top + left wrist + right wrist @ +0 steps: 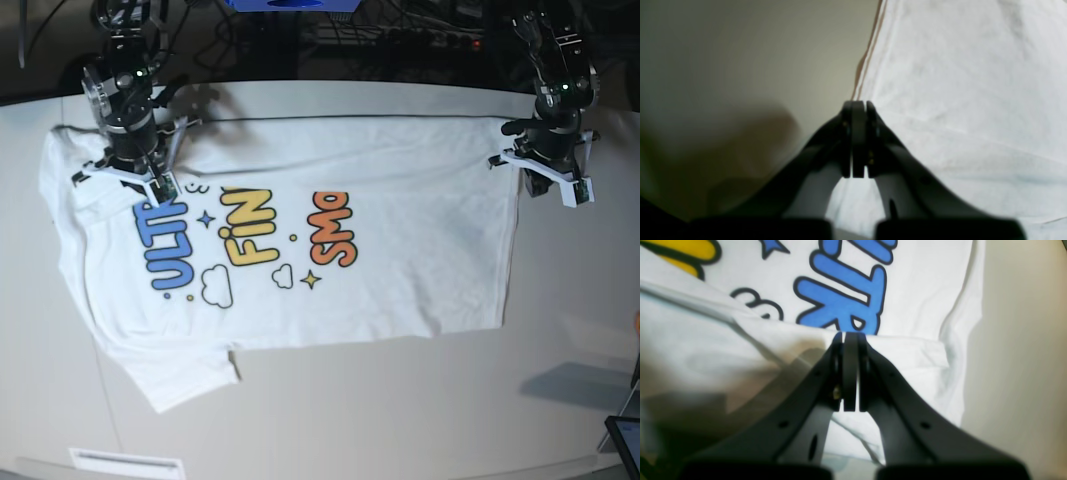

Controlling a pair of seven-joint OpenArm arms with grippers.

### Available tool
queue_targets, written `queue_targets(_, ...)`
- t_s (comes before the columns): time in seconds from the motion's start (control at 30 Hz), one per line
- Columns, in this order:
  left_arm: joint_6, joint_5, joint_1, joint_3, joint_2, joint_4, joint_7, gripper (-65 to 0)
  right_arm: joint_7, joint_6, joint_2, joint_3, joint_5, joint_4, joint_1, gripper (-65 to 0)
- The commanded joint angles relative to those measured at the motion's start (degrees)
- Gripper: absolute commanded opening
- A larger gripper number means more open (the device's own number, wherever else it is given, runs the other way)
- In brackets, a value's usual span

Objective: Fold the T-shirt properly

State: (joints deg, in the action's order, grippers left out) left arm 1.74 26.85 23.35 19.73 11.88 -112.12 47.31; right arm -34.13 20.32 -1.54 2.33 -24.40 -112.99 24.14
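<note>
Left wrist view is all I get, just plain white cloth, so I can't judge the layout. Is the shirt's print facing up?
Observer: Yes. The shirt lies spread on the table, print up.
Operator: Where's the other arm?
Observer: The right gripper is shut at a turned-over edge beside the blue letters.
Operator: And mine, relative to the whole shirt?
Observer: The left gripper sits at the far corner of the hem end, opposite the sleeves.
</note>
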Motion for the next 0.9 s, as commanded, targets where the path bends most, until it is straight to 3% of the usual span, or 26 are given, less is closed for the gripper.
queue_targets(0.0, 0.06, -0.08, -0.10, 0.27, 0.65, -0.81, -1.11, -65.0, 0.85, -0.32, 0.00, 0.09, -0.08, -1.25, 0.08, -63.7)
queue_targets(0.2, 0.06, -0.08, -0.10, 0.36, 0.74, -0.81, -1.11, -65.0, -2.57, -0.32, 0.00, 0.00, -0.08, -2.22, 4.03, -42.2)
queue_targets(0.87, 0.06, -0.08, -0.28, 0.36, 0.74, -0.81, -1.11, -65.0, -3.01, -0.32, 0.09, 0.00, 0.18, -2.04, 6.41, -41.4)
